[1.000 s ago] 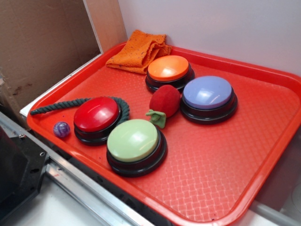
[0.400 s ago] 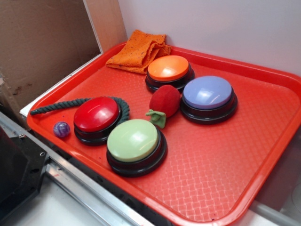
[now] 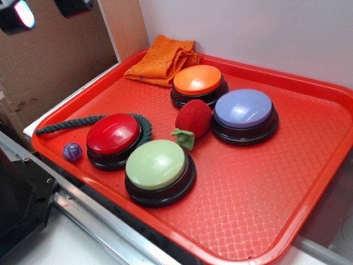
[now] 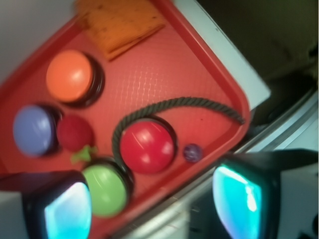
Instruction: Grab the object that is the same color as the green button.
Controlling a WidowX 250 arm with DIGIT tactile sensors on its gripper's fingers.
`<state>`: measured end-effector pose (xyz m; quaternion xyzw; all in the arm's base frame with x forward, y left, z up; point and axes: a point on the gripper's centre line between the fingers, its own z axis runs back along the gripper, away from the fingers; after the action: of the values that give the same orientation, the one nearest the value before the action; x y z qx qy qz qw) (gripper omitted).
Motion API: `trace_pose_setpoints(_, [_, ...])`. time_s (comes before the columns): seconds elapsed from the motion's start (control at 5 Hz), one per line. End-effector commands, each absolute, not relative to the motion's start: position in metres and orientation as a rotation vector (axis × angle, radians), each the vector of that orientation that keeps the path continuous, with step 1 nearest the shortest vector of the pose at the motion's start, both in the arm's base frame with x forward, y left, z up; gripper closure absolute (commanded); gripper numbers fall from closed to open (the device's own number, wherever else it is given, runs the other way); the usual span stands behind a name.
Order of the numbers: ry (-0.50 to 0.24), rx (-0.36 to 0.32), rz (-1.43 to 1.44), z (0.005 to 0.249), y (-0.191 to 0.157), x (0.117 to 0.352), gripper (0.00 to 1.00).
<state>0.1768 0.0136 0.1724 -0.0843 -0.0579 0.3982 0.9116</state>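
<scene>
On the red tray (image 3: 259, 199) in the exterior view, the dark green rope (image 3: 66, 125) curls behind the red button (image 3: 113, 134), beside the green button (image 3: 156, 164). From the wrist view, the gripper (image 4: 149, 199) hangs high above the rope (image 4: 174, 103), its fingers (image 4: 65, 209) spread apart and empty.

This looks like a robot test bench in a lab, not a home. A red plastic tray (image 3: 265, 215) sits hemmed in by a plain white wall (image 3: 265, 33) and a brown cardboard panel (image 3: 49, 61), with a bare metal rail (image 3: 105, 218) along its front edge. On it lie test props: four domed push buttons, a plush strawberry (image 3: 193, 118), a small marble (image 3: 72, 151) and an orange cloth (image 3: 162, 58).
</scene>
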Motion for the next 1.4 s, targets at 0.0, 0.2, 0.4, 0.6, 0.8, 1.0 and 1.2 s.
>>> trace_pose_setpoints(0.0, [-0.138,-0.157,1.285,0.129,0.035,0.187,0.00])
trace_pose_setpoints(0.2, [-0.157,-0.144,1.461,0.099,0.044,0.189,0.00])
trace_pose_setpoints(0.4, [-0.200,-0.075,1.520,0.073,0.052,0.191,0.00])
trace_pose_setpoints(0.6, [-0.212,-0.047,1.554,0.056,0.059,0.192,0.00])
trace_pose_setpoints(0.8, [-0.203,-0.041,1.590,0.043,0.062,0.195,0.00])
trace_pose_setpoints(1.0, [-0.188,-0.035,1.608,0.029,0.062,0.195,0.00])
trace_pose_setpoints(1.2, [-0.160,-0.053,1.641,0.011,0.060,0.196,0.00])
